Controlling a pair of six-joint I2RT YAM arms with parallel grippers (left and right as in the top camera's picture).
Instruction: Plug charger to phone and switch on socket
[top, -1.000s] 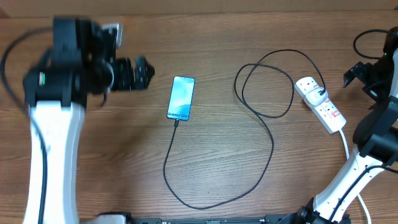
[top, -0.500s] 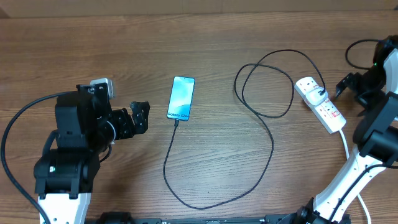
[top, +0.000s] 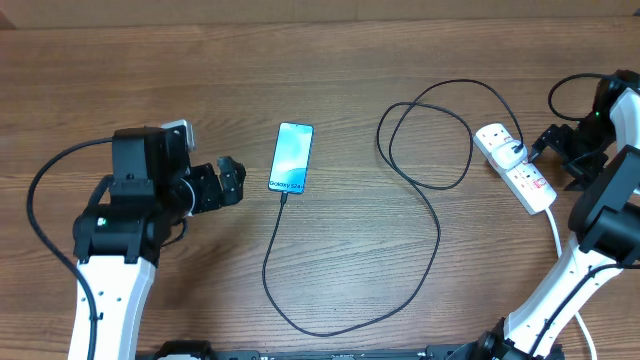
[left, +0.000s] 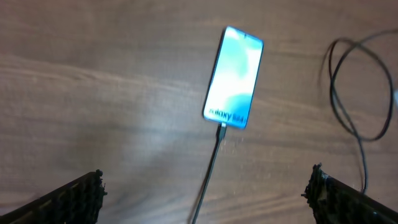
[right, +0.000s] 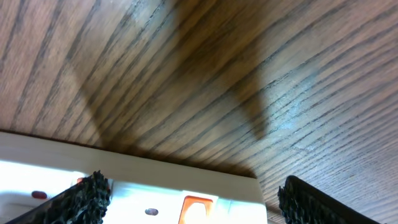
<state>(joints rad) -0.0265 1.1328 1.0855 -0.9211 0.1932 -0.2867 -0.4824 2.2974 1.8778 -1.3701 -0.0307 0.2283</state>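
The phone (top: 292, 157) lies lit and face up on the wooden table, also in the left wrist view as the phone (left: 234, 78). The charger (top: 436, 228), a thin black cable, meets the phone's lower end and loops across to the socket (top: 520, 172). In the left wrist view the charger (left: 211, 168) runs down from the phone's port. My left gripper (top: 232, 181) is open, just left of the phone and apart from it. My right gripper (top: 562, 158) is open beside the socket's middle. In the right wrist view the socket (right: 143, 180) lies under my right gripper (right: 196, 196), an orange-red switch (right: 198, 209) between the fingers.
The socket's thick white cord (top: 556, 222) runs off toward the near right edge past the right arm's base. The charger forms a loose loop (top: 428, 135) between phone and socket. Bare wooden table (top: 160, 70) lies behind the left arm.
My left arm has swung down and toward the near side, its gripper ending just left of the phone. My right gripper has dropped closer to the socket.
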